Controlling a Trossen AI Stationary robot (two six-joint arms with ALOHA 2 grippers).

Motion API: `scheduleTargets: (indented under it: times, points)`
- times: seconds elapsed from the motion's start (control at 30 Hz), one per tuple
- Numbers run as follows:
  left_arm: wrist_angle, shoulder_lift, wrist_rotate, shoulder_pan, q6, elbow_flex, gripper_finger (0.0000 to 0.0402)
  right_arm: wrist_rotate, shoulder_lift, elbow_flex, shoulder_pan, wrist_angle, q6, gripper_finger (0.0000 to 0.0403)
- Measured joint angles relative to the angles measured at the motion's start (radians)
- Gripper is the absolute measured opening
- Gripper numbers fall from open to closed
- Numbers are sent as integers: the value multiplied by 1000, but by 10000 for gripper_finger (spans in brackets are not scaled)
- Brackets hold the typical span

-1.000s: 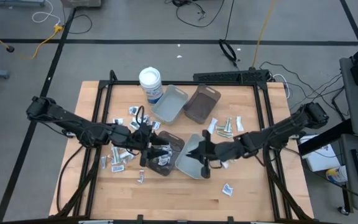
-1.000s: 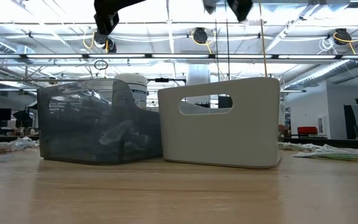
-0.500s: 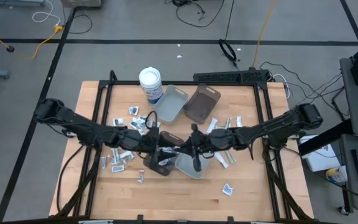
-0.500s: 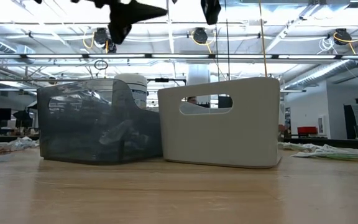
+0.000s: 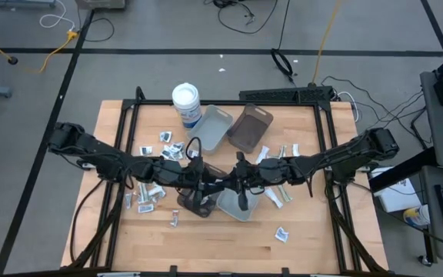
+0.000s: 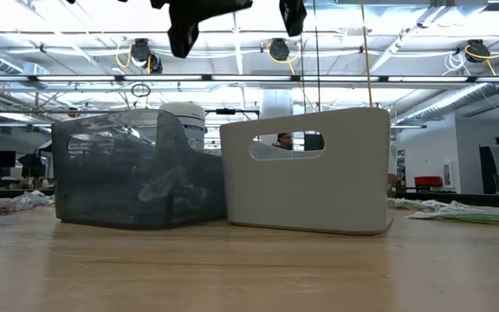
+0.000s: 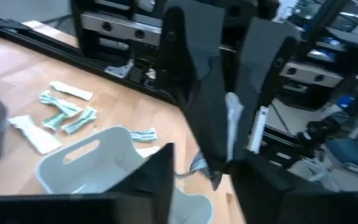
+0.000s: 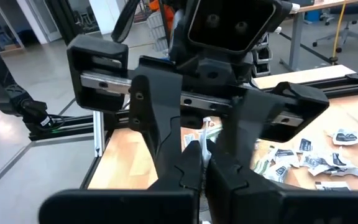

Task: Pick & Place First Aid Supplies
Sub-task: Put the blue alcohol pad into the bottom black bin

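- Your left gripper [image 5: 220, 183] meets the clenched right gripper [image 5: 230, 185] above the grey tray [image 5: 235, 205]; a packet [image 7: 233, 118] sits pinched between them.
- Loose first aid supplies [image 5: 151, 192] dot the bench [image 5: 314, 231].

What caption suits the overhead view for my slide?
Both end effectors, left and right, meet above the pale grey plastic tray, small white first aid packets scattered across the wooden table.

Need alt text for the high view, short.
Seen from above, the left end effector and right end effector meet over two trays at the middle of a wooden table. Small first aid packets lie scattered around; two more trays and a white tub stand behind.
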Motion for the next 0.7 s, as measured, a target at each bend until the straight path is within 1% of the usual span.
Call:
scheduleTargets:
  times: [0.13,0.17,0.2,0.33,0.4,0.57,0.7]
  points:
    - [2,0,60,2,-4,0,40,-1,0,0,0,2,0,3]
    - [-4,0,72,2,-10,0,21,-1,0,0,0,1,0,6]
    - [-10,0,78,3,-26,0,13,0,0,0,0,-1,0,9]
    - [-24,0,99,12,-125,0,5,2,1,0,0,-14,0,33]
    - [-39,0,118,19,-204,0,5,2,1,0,0,-24,0,52]
    - [-193,0,146,36,-438,0,3,-2,-27,0,1,-35,-7,108]
    - [-416,0,173,34,-572,23,2,-1,-62,0,1,-38,-20,137]
